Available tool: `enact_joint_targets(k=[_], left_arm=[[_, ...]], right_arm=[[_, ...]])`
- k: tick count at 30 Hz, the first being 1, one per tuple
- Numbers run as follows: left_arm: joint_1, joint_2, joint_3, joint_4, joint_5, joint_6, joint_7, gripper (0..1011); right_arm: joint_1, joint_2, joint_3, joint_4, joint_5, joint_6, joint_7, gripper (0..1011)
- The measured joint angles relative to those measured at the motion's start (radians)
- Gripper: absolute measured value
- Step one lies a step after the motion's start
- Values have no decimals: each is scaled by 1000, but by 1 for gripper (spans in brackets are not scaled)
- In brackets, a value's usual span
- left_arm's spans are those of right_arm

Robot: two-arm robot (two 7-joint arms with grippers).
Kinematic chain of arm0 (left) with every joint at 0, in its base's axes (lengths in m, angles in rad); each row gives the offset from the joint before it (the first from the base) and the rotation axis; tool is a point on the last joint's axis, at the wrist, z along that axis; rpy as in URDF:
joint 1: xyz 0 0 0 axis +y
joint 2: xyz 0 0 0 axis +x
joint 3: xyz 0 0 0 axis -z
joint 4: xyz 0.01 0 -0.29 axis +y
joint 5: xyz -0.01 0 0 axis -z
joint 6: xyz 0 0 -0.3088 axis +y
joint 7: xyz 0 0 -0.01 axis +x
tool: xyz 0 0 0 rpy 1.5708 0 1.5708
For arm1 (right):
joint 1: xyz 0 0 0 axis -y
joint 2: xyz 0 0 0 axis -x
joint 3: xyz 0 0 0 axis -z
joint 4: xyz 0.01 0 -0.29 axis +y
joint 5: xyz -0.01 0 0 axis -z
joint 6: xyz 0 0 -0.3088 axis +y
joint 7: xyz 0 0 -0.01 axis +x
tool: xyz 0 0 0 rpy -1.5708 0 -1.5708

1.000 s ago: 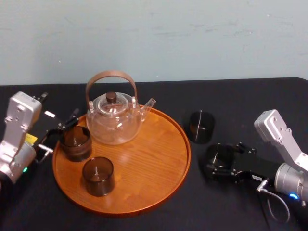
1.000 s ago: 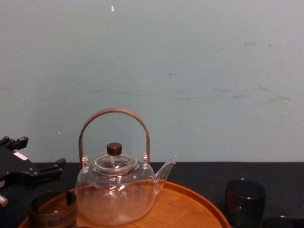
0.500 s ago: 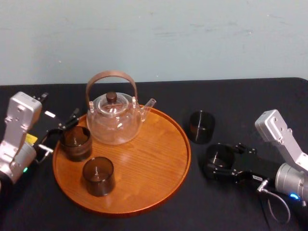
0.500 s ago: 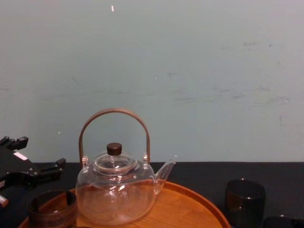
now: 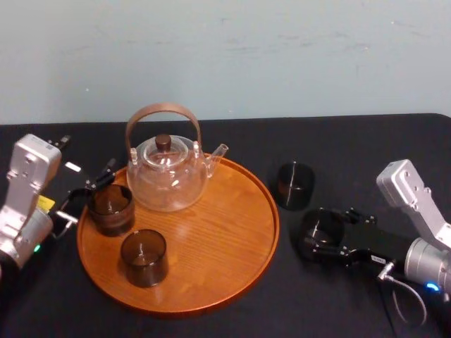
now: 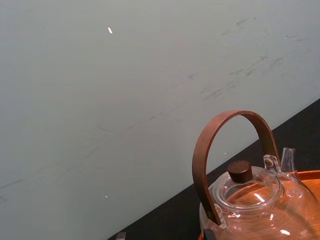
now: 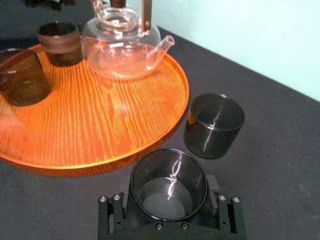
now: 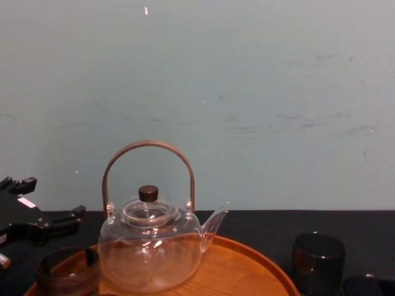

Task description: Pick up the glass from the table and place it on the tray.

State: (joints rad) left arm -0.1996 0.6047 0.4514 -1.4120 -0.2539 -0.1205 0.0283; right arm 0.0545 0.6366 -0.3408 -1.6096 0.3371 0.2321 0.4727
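My right claw [image 5: 324,236] grips the dark glass [image 7: 168,184] on the desk [image 5: 352,141] — just right of the tray [image 5: 232,282]. My left claw [image 5: 86,198] sits at the tray's left rim — open and empty.

The right hand [image 5: 320,242] has not lifted the glass [image 7: 168,184].

bg: wall [image 5: 282,56] pale blue-green, matte, across 12 o'clock part of head view | marks: faint dark scuff marks [image 8: 296,117] twd 2 o'clock in chest view, sm white fleck [image 8: 146,10] at 11 | furn: table [image 5: 366,141] w/ black cloth, butts wall in straight edge | light: even, soft
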Motion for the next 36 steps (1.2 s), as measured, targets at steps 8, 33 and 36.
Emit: enact_joint_targets(k=[8, 33, 36], left_arm=[[0, 0, 0, 0, 0, 0, 0, 1001], [0, 0, 0, 0, 0, 0, 0, 1002], [0, 0, 0, 0, 0, 0, 0, 1001]], right_arm=[[7, 6, 9, -22, 20, -30, 19, 903], [181, -46, -146, -27, 5, -80, 116, 903], [203, -62, -173, -11, -3, -84, 125, 904]])
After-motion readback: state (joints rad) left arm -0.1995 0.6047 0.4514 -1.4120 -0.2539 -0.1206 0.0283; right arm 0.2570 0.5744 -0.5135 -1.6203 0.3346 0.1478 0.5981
